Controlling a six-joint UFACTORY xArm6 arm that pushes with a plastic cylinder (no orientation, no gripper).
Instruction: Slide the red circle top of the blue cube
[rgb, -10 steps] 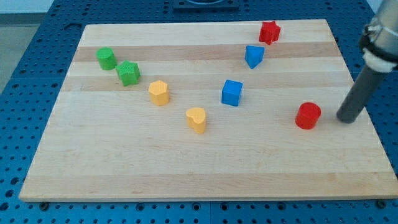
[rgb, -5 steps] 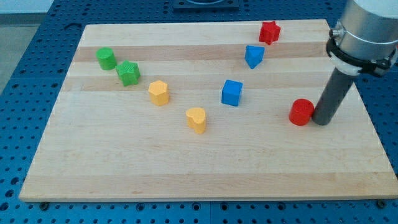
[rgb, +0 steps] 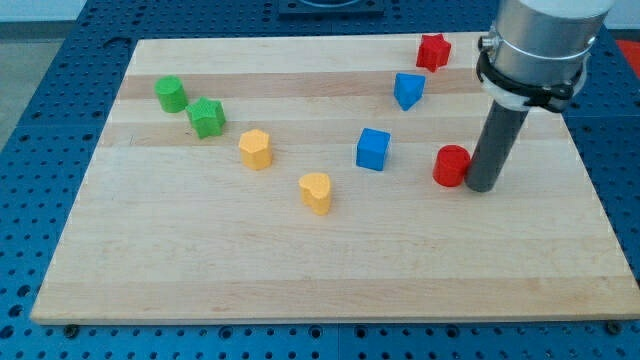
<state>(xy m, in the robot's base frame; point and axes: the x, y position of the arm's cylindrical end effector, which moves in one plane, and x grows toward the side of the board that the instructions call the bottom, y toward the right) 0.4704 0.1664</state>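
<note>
The red circle (rgb: 451, 166) lies on the wooden board (rgb: 200, 260), right of centre. My tip (rgb: 481, 186) touches its right side. The blue cube (rgb: 373, 149) sits to the left of the red circle, a short gap away and slightly higher in the view. The dark rod rises from the tip to the grey arm body at the view's top right.
A blue triangular block (rgb: 407, 90) and a red star (rgb: 433, 52) lie above the cube toward the view's top. A yellow heart (rgb: 316, 192) and yellow hexagon (rgb: 256, 149) lie left of the cube. A green cylinder (rgb: 170, 94) and green star (rgb: 207, 117) sit at the upper left.
My tip has moved left, met the red circle and pushed it left and slightly up, closer to the blue cube. The other blocks have not moved.
</note>
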